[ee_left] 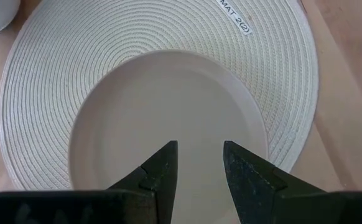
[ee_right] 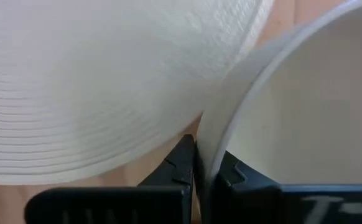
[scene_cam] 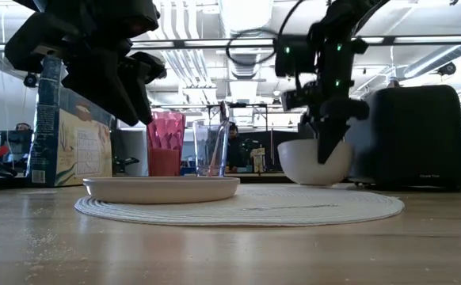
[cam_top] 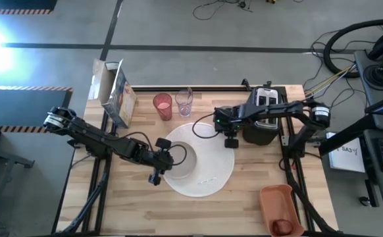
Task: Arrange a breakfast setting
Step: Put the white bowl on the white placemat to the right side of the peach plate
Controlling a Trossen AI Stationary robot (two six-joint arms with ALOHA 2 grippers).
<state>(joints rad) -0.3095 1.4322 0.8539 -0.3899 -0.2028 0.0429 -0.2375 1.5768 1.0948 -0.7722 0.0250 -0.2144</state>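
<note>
Fingers of the right gripper [ee_right: 204, 163] pinch the rim of the small white bowl [scene_cam: 315, 162]; the left gripper [ee_left: 199, 158] hangs over the pale plate [ee_left: 162, 112] with fingers parted narrowly, holding nothing. Woven white placemat [cam_top: 211, 172] lies mid-table. Pale plate sits on its left part. Bowl sits at the mat's far right edge, just beside the black toaster [cam_top: 262, 113]. Pink tumbler [cam_top: 162, 106] and clear glass [cam_top: 184, 103] stand side by side behind the mat, near a cereal box [cam_top: 117, 94]. Orange-red tray [cam_top: 280, 207] lies at the near right corner.
</note>
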